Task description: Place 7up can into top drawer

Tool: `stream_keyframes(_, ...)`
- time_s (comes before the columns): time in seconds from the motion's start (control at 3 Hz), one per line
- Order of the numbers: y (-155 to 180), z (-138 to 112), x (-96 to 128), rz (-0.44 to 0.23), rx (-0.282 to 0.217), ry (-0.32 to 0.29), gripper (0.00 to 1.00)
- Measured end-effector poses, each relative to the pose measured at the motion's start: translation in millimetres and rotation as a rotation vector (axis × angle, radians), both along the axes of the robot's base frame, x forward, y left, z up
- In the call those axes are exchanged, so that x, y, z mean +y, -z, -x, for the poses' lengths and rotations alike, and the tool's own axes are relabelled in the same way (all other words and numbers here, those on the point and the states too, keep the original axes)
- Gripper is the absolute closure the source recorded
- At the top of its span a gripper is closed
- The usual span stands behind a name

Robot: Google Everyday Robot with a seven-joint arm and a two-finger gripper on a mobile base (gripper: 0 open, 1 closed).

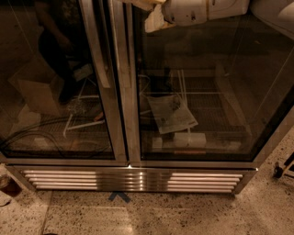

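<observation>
Camera view covers a two-door glass cooler [129, 114], seen from above and in front. The gripper [149, 13] is at the top edge of the picture, in front of the upper part of the right door [216, 92] and just right of the centre post. The picture does not show whether the gripper is open or closed, nor whether it holds anything. The can cannot be made out anywhere in this view.

- Arm [193, 10]: white, extends right from the gripper along the top edge.
- Left door [50, 92]: left of and below the gripper; its glass carries a dark reflection of a person.
- Floor [193, 213]: speckled, far below the gripper.
- Grille [133, 180]: slatted metal strip below both doors.
- Handle [98, 50]: vertical bar on the left door, left of and slightly below the gripper.
- Paper [172, 112]: printed sheet lying tilted inside the right compartment, well below the gripper.
- Box [189, 139]: small and white, just below the paper.
- Tape mark [119, 197]: blue arrow shape on the floor, below the grille.
- Caster [278, 172]: dark wheel at the lower right edge.
</observation>
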State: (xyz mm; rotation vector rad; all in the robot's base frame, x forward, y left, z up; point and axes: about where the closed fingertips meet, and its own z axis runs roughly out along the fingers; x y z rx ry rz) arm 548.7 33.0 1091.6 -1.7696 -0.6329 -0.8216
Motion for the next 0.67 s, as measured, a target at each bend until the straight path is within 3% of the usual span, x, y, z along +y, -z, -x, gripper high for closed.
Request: stream_keyframes(0.67, 7, 17, 30, 0.01, -0.071, 0.056, 0.0)
